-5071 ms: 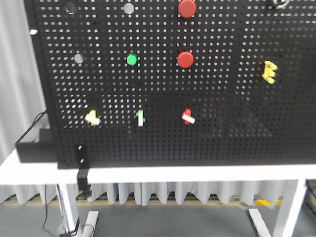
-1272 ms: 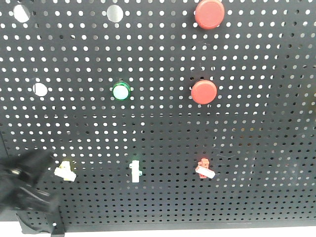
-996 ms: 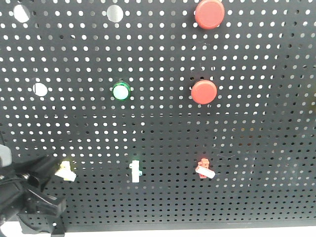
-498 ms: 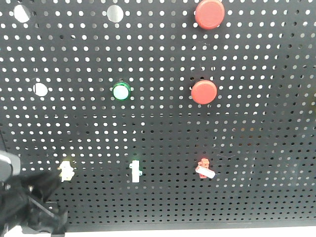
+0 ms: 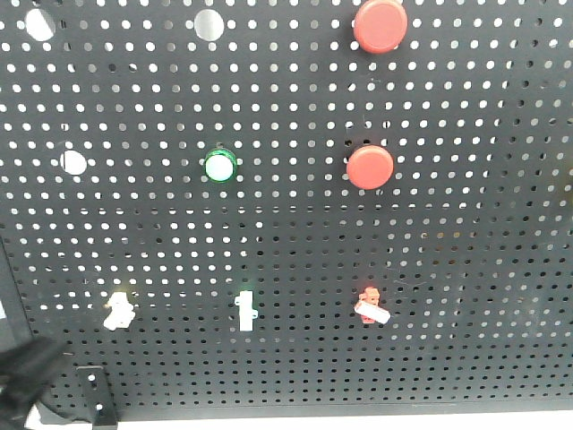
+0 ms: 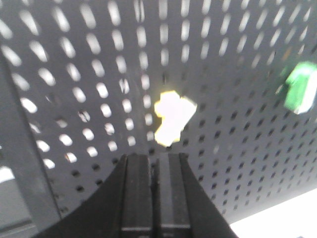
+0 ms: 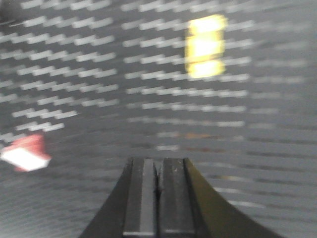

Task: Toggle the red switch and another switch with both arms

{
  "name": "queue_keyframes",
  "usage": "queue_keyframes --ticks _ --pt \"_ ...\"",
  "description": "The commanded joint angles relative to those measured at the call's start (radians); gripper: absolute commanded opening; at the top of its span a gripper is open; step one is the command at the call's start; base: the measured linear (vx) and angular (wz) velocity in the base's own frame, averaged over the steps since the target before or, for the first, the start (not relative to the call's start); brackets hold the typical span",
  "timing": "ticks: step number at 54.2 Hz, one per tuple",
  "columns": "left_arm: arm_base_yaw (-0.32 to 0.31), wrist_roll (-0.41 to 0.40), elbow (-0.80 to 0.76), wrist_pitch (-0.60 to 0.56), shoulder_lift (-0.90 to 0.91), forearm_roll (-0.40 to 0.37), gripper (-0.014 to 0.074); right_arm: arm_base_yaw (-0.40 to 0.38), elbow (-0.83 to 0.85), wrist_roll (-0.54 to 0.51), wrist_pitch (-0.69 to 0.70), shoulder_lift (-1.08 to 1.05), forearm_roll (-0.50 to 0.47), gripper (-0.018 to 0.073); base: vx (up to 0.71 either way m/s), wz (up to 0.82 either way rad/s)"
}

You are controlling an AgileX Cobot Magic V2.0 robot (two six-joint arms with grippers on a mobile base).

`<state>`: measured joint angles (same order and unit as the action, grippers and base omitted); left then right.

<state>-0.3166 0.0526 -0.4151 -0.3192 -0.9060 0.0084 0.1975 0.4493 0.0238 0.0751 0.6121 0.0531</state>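
The red switch (image 5: 370, 305) sits low on the black pegboard (image 5: 466, 269), its white lever tilted down to the right. It also shows blurred at the left edge of the right wrist view (image 7: 25, 152). My right gripper (image 7: 158, 161) is shut and empty, to the right of it and apart from it. The other switch, pale yellow (image 5: 119, 308), is at the lower left of the board. My left gripper (image 6: 157, 157) is shut and empty just below this yellow switch (image 6: 173, 116), not touching it. Only a dark part of the left arm (image 5: 22, 385) shows in the front view.
Two big round red buttons (image 5: 380, 24) (image 5: 370, 167) and a round green button (image 5: 219, 165) are higher on the board. A green toggle (image 5: 244, 309) sits between the two switches. A yellow clip (image 7: 205, 45) is on the board above the right gripper.
The left arm has moved left, away from the pale yellow switch. That switch's lever now tilts down-left instead of down-right. The red switch has not changed.
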Motion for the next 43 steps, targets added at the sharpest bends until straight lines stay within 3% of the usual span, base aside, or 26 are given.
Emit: queue_keyframes --ticks 1,16,23,29,43 --pt "-0.007 -0.011 -0.025 -0.084 0.022 -0.008 0.0002 0.077 0.031 -0.001 0.190 0.088 0.003 -0.0006 0.00 0.00" --pt "-0.007 -0.011 -0.025 -0.082 0.018 -0.008 0.0002 0.264 0.032 0.032 0.473 0.368 -0.020 -0.0006 0.00 0.00" --pt "-0.007 -0.011 -0.025 -0.082 0.018 -0.008 0.0002 0.298 0.032 0.034 0.592 0.472 -0.098 -0.0006 0.00 0.00" --pt "-0.007 -0.011 -0.025 -0.082 0.018 -0.008 0.0002 0.303 0.063 0.045 0.608 0.537 -0.124 -0.0006 0.00 0.00" --pt "-0.007 -0.011 -0.025 -0.082 0.018 -0.008 0.0002 0.303 0.207 0.074 0.562 0.626 -0.038 -0.0006 0.00 0.00"
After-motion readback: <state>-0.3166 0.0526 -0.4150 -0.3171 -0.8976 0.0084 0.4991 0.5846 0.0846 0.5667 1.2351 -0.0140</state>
